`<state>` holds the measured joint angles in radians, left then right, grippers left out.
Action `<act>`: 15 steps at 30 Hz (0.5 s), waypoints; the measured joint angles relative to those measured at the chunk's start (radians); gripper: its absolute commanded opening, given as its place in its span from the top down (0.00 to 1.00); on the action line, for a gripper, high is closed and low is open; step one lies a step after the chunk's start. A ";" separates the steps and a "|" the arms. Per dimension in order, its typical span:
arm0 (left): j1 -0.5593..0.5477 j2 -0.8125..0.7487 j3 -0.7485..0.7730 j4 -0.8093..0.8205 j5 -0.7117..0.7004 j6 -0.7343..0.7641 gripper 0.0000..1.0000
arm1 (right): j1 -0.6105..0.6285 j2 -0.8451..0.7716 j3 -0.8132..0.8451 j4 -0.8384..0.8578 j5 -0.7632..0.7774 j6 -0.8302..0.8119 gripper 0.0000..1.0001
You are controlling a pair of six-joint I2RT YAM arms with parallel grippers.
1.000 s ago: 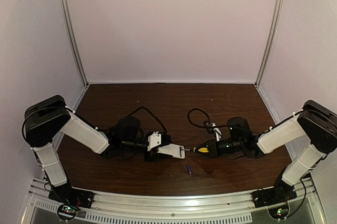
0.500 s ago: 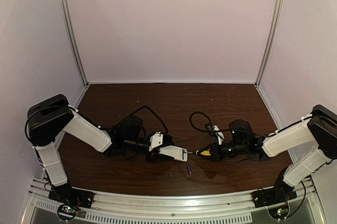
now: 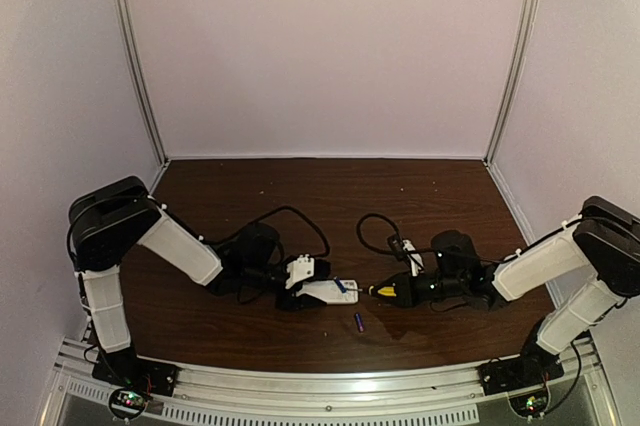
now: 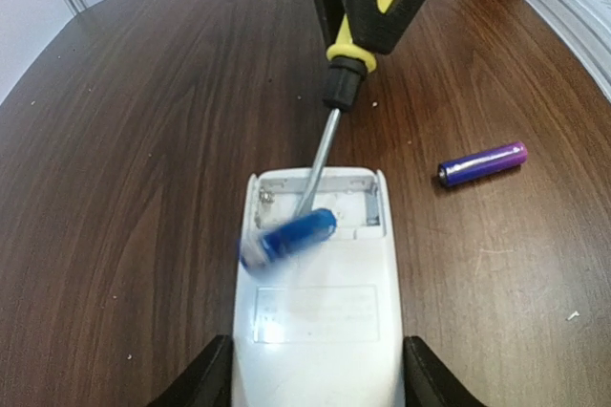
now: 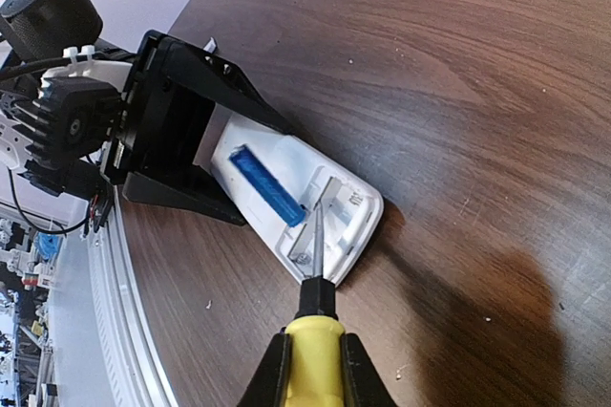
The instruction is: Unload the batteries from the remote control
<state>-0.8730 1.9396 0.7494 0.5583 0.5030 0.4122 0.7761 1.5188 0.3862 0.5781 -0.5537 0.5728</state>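
My left gripper [image 3: 300, 292] [image 4: 315, 371] is shut on the white remote control [image 3: 325, 291] [image 4: 315, 321] [image 5: 329, 202], which lies flat on the table with its battery compartment open towards the right arm. One blue battery [image 4: 291, 235] [image 5: 267, 182] [image 3: 341, 286] lies askew and blurred on the remote's face at the compartment's edge. A second battery [image 3: 359, 322] [image 4: 482, 163] lies loose on the table in front of the remote. My right gripper [image 3: 407, 289] [image 5: 312, 369] is shut on the yellow-handled screwdriver [image 5: 315, 359] [image 3: 385, 289] [image 4: 329, 135]. Its tip sits inside the compartment.
Black cables [image 3: 292, 216] [image 3: 375, 221] loop on the brown table behind both grippers. An aluminium rail [image 3: 330, 393] runs along the near edge. Pale walls close the back and both sides.
The left gripper and remote moved down. The screwdriver tip went into the compartment. A blue battery has come up out of it onto the remote's face.
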 measured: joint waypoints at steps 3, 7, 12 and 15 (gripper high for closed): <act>0.000 0.001 0.005 -0.010 -0.004 0.001 1.00 | 0.005 0.000 0.000 0.002 0.002 0.011 1.00; 0.000 0.001 0.016 -0.034 -0.004 0.001 1.00 | 0.005 -0.001 0.000 0.000 0.003 0.018 1.00; 0.000 0.001 0.027 -0.057 -0.002 0.001 1.00 | 0.005 -0.002 0.000 -0.005 0.006 0.018 1.00; 0.000 0.001 0.031 -0.065 -0.002 0.001 1.00 | 0.005 -0.002 0.000 -0.007 0.007 0.017 1.00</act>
<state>-0.8730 1.9408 0.7803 0.4931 0.5007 0.4133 0.7811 1.5166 0.3862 0.5713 -0.5468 0.5896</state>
